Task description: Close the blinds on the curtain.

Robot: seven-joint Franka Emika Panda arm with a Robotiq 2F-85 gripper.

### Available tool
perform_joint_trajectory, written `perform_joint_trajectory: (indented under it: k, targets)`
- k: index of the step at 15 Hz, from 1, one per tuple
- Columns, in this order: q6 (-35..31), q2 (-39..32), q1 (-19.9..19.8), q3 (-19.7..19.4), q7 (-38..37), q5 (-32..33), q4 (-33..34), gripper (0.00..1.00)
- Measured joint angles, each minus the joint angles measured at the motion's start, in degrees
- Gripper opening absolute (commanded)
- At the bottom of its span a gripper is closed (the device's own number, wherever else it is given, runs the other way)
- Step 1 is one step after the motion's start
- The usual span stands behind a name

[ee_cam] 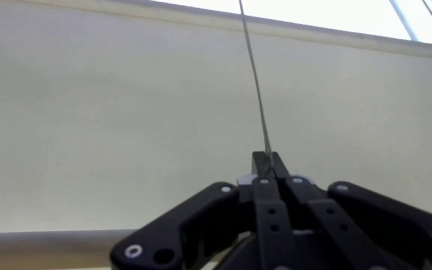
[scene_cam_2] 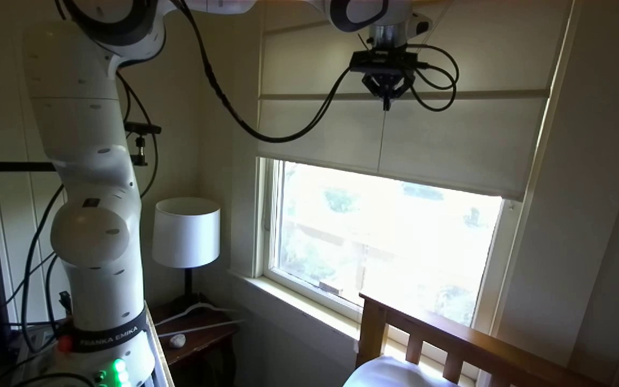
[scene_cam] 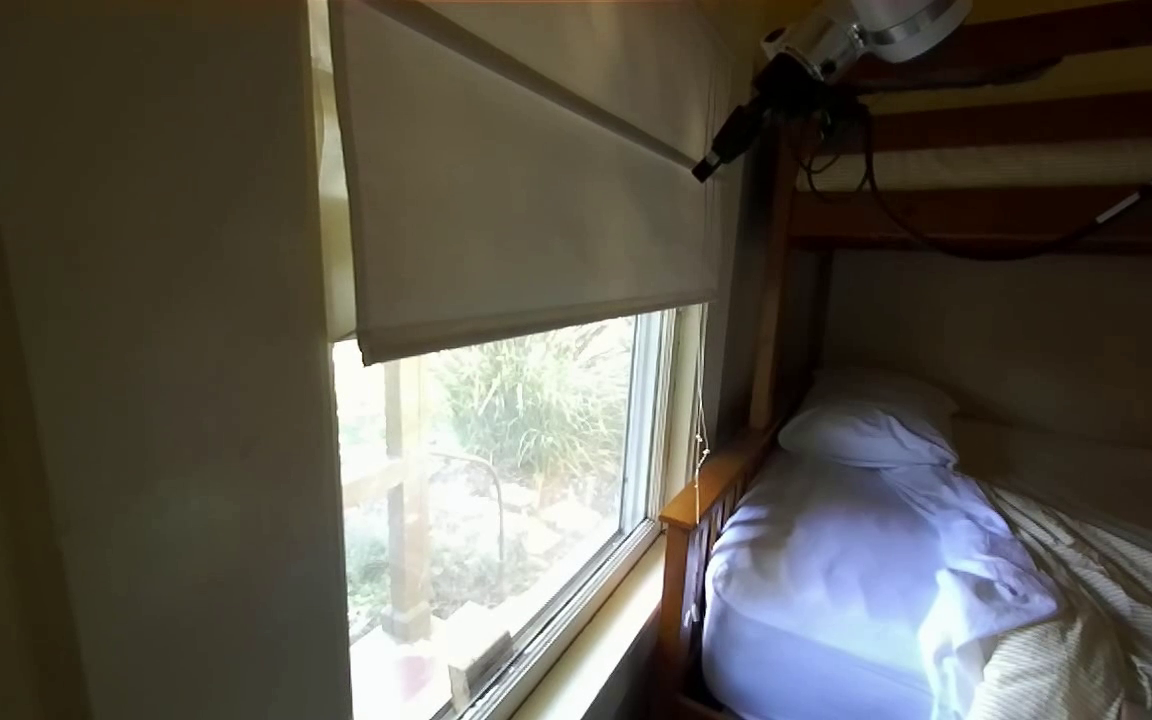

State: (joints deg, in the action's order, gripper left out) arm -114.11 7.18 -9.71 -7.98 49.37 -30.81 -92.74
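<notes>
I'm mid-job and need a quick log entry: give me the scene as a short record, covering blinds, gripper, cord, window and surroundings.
blinds: partly lowered, bottom edge well above the sill
gripper: shut on the thin cord, in front of the blinds
cord run: from the gripper down across the fabric, past the bottom edge; far end not clear
window glass: lower part uncovered, bright, greenery outside
surroundings: wooden bunk bed, pillow, lamp
status: blinds not yet fully closed

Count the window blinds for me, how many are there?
1. The beige blind hangs over the upper part of the window; all three views show it. Others may be outside the pictures.
</notes>
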Motion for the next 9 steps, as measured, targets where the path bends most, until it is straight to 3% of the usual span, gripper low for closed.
perform_joint_trajectory:
  k: [4, 9]
  targets:
    - [0.17, 2.00, 3.11, 0.78, -0.33, 4.07, -0.48, 0.00]
    - [-1.35, 4.26, 7.41, 1.69, -0.27, 3.02, -4.18, 0.00]
